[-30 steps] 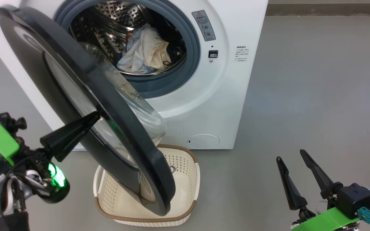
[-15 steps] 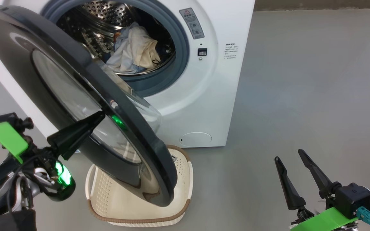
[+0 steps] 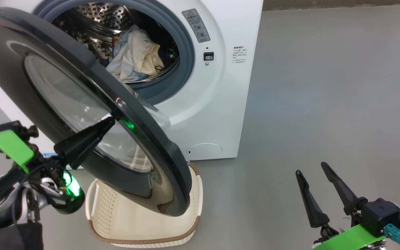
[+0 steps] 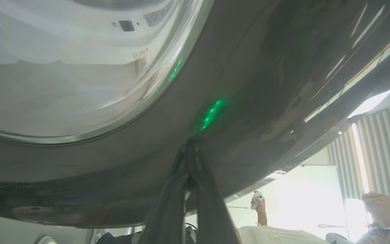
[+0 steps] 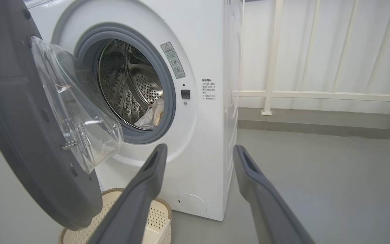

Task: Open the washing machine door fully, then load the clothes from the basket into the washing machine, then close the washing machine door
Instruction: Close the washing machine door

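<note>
The white washing machine (image 3: pixel 221 104) stands at the top of the head view. Its black-rimmed door (image 3: pixel 47 45) hangs partly open over the cream basket (image 3: pixel 104 205). The clothes (image 3: pixel 134 52), pale blue and cream, lie inside the steel drum. My left gripper (image 3: pixel 111 119) is shut, holding nothing, and its tip presses on the door's glossy outer rim (image 4: pixel 249 84); the left gripper (image 4: pixel 190 144) meets it beside a green reflection. My right gripper (image 3: pixel 310 168) stands open over bare floor at the lower right. The right gripper (image 5: pixel 200 149) faces the machine (image 5: pixel 208 51), door (image 5: pixel 19 118), clothes (image 5: pixel 152 113) and basket (image 5: pixel 157 210).
Grey floor (image 3: pixel 325 86) spreads to the right of the machine. A white railing (image 5: pixel 317 95) and a low kerb run behind it. A person's hands (image 4: pixel 381 206) show under the door's edge in the left wrist view.
The door has swung a little toward the machine's opening with my left gripper tip against it, showing more of its outer face. The whole head view has shifted. The right gripper stayed put.
</note>
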You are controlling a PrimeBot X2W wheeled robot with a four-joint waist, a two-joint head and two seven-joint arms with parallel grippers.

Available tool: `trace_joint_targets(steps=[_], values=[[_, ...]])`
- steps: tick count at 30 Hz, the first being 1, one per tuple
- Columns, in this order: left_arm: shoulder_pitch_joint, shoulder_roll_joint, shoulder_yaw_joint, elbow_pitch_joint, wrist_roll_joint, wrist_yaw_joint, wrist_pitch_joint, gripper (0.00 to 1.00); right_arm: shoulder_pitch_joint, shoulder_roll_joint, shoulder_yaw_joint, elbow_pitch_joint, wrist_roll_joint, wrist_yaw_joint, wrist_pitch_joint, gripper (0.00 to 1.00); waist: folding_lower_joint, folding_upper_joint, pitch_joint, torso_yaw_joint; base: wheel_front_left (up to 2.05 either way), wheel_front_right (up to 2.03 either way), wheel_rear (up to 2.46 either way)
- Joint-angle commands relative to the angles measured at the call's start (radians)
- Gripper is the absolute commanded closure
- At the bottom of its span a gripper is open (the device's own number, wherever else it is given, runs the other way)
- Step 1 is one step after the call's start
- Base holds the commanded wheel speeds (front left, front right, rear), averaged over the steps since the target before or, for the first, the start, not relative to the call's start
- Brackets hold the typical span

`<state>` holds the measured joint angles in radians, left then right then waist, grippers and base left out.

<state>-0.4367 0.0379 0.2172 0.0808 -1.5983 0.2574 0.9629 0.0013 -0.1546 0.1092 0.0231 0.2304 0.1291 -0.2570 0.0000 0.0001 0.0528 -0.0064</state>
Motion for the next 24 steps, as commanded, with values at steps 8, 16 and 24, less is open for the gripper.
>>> trace_joint_targets(steps=[8, 16, 24], values=[[-0.073, 0.016, 0.017, 0.024, 0.006, -0.039, -0.050, 1.00, -0.031, -0.003, 0.021, -0.024, -0.002, 0.002, -0.005, 0.00, 0.0000, -0.0001, 0.004, -0.004, 0.00, 0.00, 0.00], [-0.103, 0.015, 0.003, 0.061, -0.001, -0.059, -0.073, 1.00, -0.038, 0.003, 0.020, -0.022, -0.002, 0.002, -0.005, 0.00, 0.0000, -0.0001, 0.015, -0.007, 0.00, 0.00, 0.00], [-0.130, 0.014, -0.010, 0.099, 0.001, -0.086, -0.109, 1.00, -0.043, 0.011, 0.021, -0.022, -0.002, 0.002, -0.005, 0.00, 0.0000, -0.0001, 0.022, -0.009, 0.00, 0.00, 0.00]])
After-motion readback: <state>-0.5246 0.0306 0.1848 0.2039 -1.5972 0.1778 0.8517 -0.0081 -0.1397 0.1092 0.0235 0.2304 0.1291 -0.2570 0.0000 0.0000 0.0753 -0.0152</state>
